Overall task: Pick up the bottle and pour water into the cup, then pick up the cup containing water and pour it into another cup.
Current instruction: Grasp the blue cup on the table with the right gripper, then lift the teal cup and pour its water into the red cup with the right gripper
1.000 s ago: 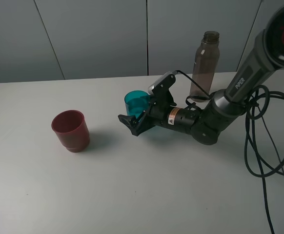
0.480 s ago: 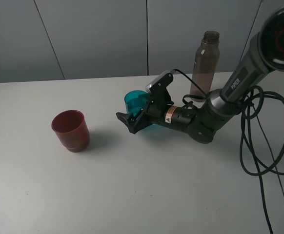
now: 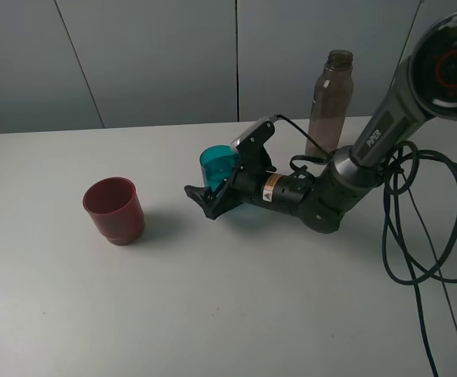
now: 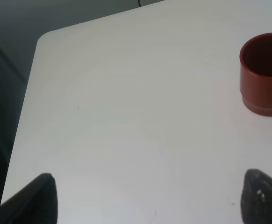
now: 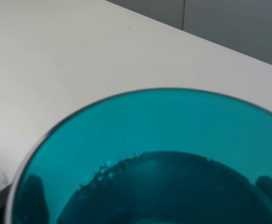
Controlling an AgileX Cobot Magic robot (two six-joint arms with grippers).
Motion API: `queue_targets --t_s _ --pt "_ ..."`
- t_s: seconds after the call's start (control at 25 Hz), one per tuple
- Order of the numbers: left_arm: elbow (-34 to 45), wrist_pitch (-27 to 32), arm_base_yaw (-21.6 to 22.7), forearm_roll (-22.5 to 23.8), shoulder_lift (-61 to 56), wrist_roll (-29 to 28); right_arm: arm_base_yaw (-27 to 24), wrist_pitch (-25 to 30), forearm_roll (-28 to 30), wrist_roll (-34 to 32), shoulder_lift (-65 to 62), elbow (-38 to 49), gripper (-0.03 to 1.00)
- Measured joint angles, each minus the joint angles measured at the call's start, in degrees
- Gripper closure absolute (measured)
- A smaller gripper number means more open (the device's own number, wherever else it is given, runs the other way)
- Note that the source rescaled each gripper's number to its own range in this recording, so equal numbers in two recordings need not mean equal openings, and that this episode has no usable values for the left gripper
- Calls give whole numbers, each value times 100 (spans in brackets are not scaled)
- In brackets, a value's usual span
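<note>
Left claw (image 4: 152, 199): spread wide with nothing between its tips. It hangs over bare table (image 3: 56, 314) at the left, apparently parked clear of the work.
Dark red opaque cup (image 3: 114, 210): upright on the left part of the table, well apart from the rest. It looks empty and seems placed to receive the second pour.
Right claw (image 3: 210, 183): low and level, one finger on each side of the teal tumbler, reaching in from the right. Whether the pads press the wall cannot be told.
Teal translucent tumbler (image 3: 215, 162): upright near the table's middle, between the right claw's fingers. A bubbled line inside suggests it holds water, so the first pour looks done. The side approach suits a lift that keeps it level.
Smoky grey-brown bottle (image 3: 328, 106): upright and uncapped at the rear right, behind the right arm, held by nothing.
Black cables (image 3: 417, 236): looped at the far right, off the working area.
</note>
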State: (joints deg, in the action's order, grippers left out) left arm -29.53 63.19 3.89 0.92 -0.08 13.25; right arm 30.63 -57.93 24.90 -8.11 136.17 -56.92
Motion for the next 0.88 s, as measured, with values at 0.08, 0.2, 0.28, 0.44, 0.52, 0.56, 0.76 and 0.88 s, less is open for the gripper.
queue_targets --t_s 0.08,0.2,0.28,0.44,0.52,0.56,0.76,0.88 --pt "0 0 0 0 0 0 0 0 0 0 0 0 47" --pt "0 0 0 0 0 -10 0 0 -21 0 0 0 94" --pt "0 0 0 0 0 -10 0 0 -9 0 0 0 94" --pt "0 0 0 0 0 -10 0 0 -9 0 0 0 94" --pt "0 0 0 0 0 0 0 43 -9 0 -23 0 94" --pt "0 0 0 0 0 0 0 104 -9 0 -48 0 94" --pt "0 0 0 0 0 0 0 475 -9 0 -438 0 94" --pt "0 0 0 0 0 0 0 625 -9 0 -718 0 94"
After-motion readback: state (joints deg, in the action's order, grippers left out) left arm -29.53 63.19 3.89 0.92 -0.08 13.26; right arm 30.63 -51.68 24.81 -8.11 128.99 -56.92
